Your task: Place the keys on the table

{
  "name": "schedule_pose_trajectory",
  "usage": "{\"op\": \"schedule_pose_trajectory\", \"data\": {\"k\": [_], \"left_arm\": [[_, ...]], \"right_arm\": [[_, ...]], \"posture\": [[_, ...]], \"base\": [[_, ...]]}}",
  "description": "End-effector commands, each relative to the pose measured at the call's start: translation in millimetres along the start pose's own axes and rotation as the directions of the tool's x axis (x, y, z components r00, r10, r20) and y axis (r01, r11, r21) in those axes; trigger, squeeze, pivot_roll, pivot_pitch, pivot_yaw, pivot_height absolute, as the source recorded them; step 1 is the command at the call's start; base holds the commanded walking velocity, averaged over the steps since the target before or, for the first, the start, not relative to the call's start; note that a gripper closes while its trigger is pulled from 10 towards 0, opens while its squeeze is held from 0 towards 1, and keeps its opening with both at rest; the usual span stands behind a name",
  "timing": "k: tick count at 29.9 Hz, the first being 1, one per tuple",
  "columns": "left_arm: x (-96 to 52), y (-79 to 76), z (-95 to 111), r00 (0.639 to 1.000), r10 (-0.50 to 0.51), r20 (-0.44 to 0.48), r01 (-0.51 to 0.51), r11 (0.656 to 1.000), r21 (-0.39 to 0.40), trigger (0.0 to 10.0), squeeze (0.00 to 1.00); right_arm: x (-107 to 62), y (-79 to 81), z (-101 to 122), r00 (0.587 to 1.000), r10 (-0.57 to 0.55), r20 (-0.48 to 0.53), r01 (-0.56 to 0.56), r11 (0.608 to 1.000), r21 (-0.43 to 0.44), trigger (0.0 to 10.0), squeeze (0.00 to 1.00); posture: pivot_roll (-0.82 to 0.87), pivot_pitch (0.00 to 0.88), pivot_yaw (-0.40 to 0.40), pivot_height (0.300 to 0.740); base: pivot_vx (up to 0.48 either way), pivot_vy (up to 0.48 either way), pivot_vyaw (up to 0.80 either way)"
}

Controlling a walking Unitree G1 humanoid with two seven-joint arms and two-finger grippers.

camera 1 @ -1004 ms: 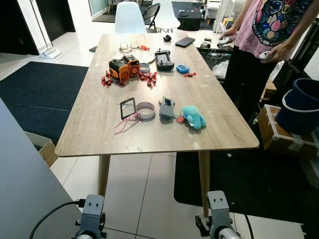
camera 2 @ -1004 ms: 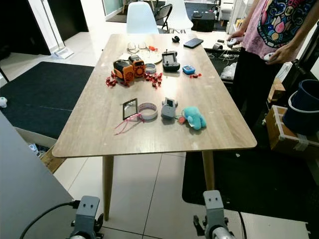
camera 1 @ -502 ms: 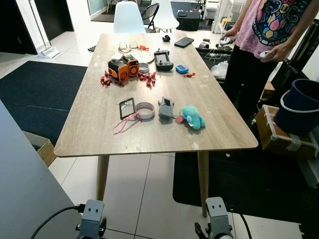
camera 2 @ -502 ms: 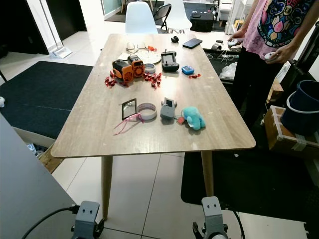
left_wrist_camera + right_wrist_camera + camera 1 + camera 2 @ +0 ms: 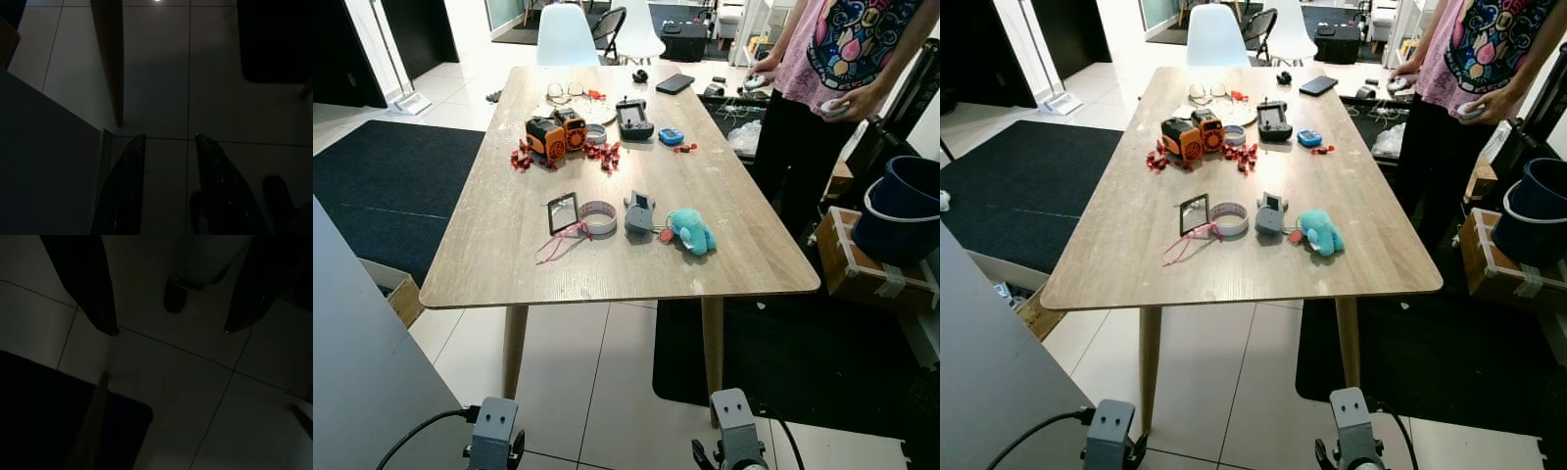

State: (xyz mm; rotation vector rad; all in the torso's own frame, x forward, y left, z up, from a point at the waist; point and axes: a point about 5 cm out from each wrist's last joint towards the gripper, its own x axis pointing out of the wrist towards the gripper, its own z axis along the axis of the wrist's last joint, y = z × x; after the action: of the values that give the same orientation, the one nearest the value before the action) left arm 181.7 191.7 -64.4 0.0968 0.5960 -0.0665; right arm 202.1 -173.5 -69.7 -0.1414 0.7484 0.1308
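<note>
Left gripper [image 5: 166, 186]: hangs low over the floor tiles near the table's near-left leg; fingers parted, nothing between them.
Right gripper [image 5: 168, 328]: hangs low over the tiles; fingers spread wide, nothing held.
Keys [image 5: 640, 212]: you will find a grey fob lying on the table [image 5: 499, 264], joined at a small red piece to a teal plush toy [image 5: 691, 231]. No metal key blades can be made out at this range. This bunch is taken to be the task's thing; it already rests on the table top.
Position: near half of the table, about mid-width, well clear of the near edge. The fob sits just right of a tape roll [image 5: 599, 216]; a small mirror [image 5: 562, 211] with a pink cord stands left of that.
Handling, fob: judge it light, stiff and smooth-sided; expect it to slip if pinched on the flat faces alone.
Handling, plush: judge it soft and compressible; it gives a secure bite and will not be damaged.
Hold point: take the plush body or the fob's narrow sides. Expect the free end to dangle and swing when lifted.
Bystander: a person [image 5: 842, 69] stands at the far right of the table, a controller in each hand.
</note>
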Motion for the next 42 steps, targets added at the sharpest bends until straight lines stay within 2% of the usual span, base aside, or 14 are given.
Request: {"op": "schedule_pose_trajectory", "data": {"k": [1, 15, 25, 32, 42], "left_arm": [[-0.4, -4.4, -2, 1.0, 0.001, -0.005, -0.001, 1.0, -0.026, 10.0, 0.0], [0.7, -5.1, -1, 1.0, -0.017, -0.003, 0.017, 0.999, -0.03, 10.0, 0.0], [0.9, -2.2, 1, 1.0, 0.011, 0.011, -0.011, 0.999, -0.035, 10.0, 0.0], [1.6, -3.3, 3, 0.999, -0.037, 0.016, 0.037, 0.999, 0.011, 10.0, 0.0], [3.1, -10.1, 5, 0.998, -0.057, 0.027, 0.056, 0.998, 0.026, 10.0, 0.0]], "right_arm": [[-0.9, 0.3, -2, 1.0, 0.005, 0.0, -0.005, 1.0, -0.03, 10.0, 0.0], [-0.7, -0.3, -1, 1.0, 0.004, 0.0, -0.004, 0.999, -0.047, 10.0, 0.0], [-1.2, -5.5, -1, 0.999, -0.037, 0.002, 0.038, 0.998, -0.042, 10.0, 0.0], [-2.1, -11.9, -2, 0.997, -0.076, -0.002, 0.076, 0.997, -0.009, 10.0, 0.0], [-1.9, -20.1, 1, 0.997, -0.08, 0.0, 0.08, 0.996, -0.045, 10.0, 0.0]], "posture": [[0.04, 0.063, -0.011, 0.74], [0.04, 0.065, -0.013, 0.74], [0.04, 0.064, -0.008, 0.74], [0.04, 0.058, -0.011, 0.74], [0.02, 0.046, -0.029, 0.74]], "base": [[0.0, 0.0, 0.0], [0.0, 0.0, 0.0], [0.0, 0.0, 0.0], [0.0, 0.0, 0.0], [0.0, 0.0, 0.0]]}}
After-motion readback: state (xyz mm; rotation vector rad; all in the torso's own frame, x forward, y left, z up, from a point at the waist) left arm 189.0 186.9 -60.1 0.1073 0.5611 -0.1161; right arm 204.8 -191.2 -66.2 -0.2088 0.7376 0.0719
